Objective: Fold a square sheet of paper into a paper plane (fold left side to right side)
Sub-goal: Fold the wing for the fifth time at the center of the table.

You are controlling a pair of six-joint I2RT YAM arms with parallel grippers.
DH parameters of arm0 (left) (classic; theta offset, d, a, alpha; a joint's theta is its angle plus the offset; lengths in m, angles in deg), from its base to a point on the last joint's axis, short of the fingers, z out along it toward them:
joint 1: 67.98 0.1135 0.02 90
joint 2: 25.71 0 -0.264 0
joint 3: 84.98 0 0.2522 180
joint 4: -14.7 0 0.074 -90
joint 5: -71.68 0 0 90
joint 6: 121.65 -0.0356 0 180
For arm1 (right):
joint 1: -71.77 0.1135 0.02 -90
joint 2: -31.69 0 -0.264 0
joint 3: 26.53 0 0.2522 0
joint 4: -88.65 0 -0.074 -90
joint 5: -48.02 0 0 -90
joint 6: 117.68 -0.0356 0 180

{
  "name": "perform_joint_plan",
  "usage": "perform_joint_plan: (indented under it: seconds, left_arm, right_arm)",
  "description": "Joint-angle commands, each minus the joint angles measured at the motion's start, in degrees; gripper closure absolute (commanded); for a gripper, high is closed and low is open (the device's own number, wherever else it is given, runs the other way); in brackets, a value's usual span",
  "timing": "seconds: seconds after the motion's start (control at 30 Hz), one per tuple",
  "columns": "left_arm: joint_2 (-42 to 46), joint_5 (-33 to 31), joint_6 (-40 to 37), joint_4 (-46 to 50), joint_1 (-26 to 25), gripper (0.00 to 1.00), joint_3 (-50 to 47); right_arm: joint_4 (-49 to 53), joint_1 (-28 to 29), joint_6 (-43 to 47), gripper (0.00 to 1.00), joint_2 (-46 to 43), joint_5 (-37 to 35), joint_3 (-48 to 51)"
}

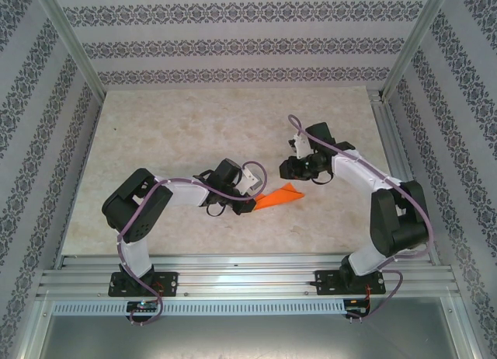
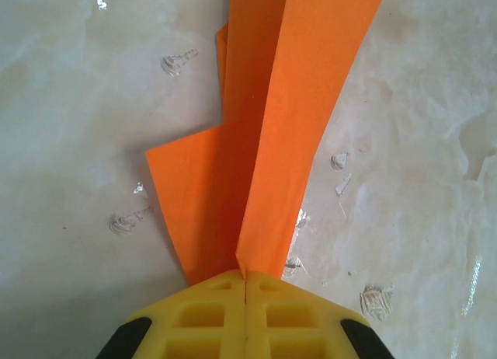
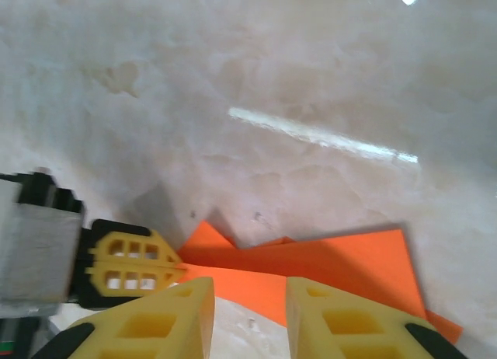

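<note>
Left gripper [image 2: 245, 280] is pinching the plane [image 2: 268, 134] at 9 o'clock. Right gripper [image 3: 250, 312], parted, is hovering at 12 o'clock; pressing creases gently looks best.

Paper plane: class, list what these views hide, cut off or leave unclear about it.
Left wrist view: the paper plane's far end runs off the top edge; its near tip vanishes into the shut left gripper.
Top external view: too small to read its creases.
Right wrist view: the open right gripper covers its near edge; the picture is blurred.
</note>
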Motion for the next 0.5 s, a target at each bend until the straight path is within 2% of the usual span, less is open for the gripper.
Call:
perform_joint_plan:
  seconds: [0.0,0.13,0.47]
  left_arm:
    - [-1.6,-0.41,-0.47,-0.82,-1.02,0.96,-0.28]
    - [-1.52,-0.87,-0.86,-0.34,-1.02,0.96,-0.25]
    - [-1.39,-1.3,-1.08,-0.6,-1.37,0.95,-1.07]
  right_arm:
    - [-5.0,2.92,-5.9,0.71,-0.33,3.7,4.74]
    - [-11.03,5.27,-9.94,0.72,2.94,4.3,7.81]
    - [-12.5,5.45,-13.03,0.73,9.48,1.56,8.28]
